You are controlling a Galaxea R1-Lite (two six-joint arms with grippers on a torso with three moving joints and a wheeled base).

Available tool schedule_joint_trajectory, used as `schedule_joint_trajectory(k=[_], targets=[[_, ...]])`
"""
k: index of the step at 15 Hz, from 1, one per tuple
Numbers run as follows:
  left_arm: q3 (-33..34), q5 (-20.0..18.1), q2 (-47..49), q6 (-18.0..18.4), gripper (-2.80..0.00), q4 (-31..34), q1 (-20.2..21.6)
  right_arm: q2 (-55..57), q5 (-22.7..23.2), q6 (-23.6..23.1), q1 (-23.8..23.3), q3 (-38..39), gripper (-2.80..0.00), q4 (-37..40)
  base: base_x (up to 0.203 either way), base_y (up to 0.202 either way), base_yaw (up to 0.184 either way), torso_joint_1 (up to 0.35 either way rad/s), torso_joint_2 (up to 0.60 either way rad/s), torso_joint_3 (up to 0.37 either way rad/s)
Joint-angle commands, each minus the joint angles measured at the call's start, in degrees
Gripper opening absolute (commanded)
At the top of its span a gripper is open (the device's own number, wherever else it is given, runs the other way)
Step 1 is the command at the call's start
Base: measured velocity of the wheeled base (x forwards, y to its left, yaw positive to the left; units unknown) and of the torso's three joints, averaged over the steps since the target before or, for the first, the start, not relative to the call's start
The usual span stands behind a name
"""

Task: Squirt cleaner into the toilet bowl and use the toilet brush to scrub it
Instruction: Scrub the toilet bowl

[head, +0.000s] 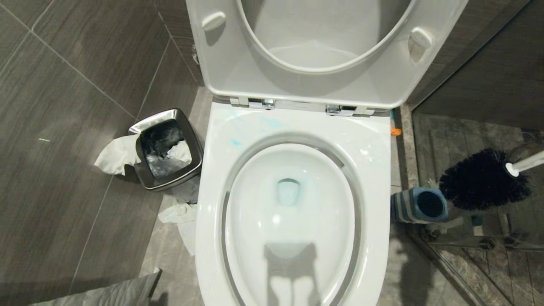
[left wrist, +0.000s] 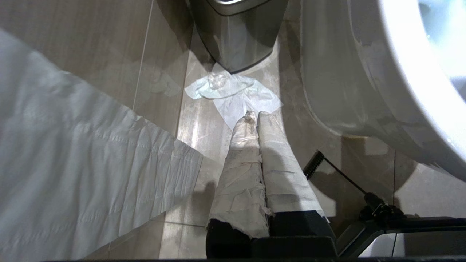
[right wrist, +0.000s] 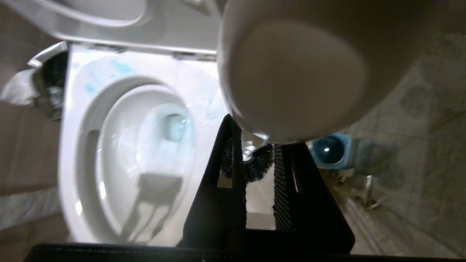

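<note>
The right end effector (right wrist: pixel 260 171) is clamped on the handle of the long white toilet brush with the round black bristle head (head: pixel 484 178), which hangs in the air beyond its fingers, clear of the blue-and-grey square holder (head: pixel 420 206) that stands below and just beside the head. The large glossy white ceramic toilet bowl (head: pixel 293 140), seat and lid raised, lies well off to that end effector's side. Blue cleaner streaks mark the rim and tint the water, so the squirting looks done; the scrubbing is not yet begun, since the bristles are outside the bowl. The left end effector (left wrist: pixel 255 118), its paper-wrapped fingers pressed together and empty, hangs over floor tissue near the steel bin (head: pixel 168 148).
</note>
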Motion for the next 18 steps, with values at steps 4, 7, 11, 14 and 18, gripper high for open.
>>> schedule_joint_trajectory(k=[4,7,11,14,18], targets=[[0.0,-0.02,0.06,0.04,-2.8,-0.07,0.03,-2.0,3.37,-0.59,0.0,-0.13,-2.8,2.65,0.0,0.0,0.0,-0.002,0.0,0.204],[0.0,-0.05,0.0,0.07,-2.8,0.02,-0.01,-2.15,3.62,-1.93,0.0,-0.05,-2.8,3.17,0.0,0.0,0.0,0.003,0.0,0.2],[0.0,-0.11,0.0,0.07,-2.8,0.02,-0.05,-1.91,4.16,-2.02,0.0,0.12,-2.8,3.44,0.0,0.0,0.0,0.003,0.0,0.2],[0.0,-0.02,0.04,0.07,-2.8,0.02,-0.02,-0.7,4.33,-3.13,0.0,0.03,-2.8,3.35,0.0,0.0,0.0,0.002,0.0,0.204],[0.06,-0.02,0.01,0.07,-2.8,-0.07,0.02,2.06,4.0,-4.2,0.0,-0.05,-2.8,3.17,0.0,0.0,0.0,0.0,0.0,0.198]])
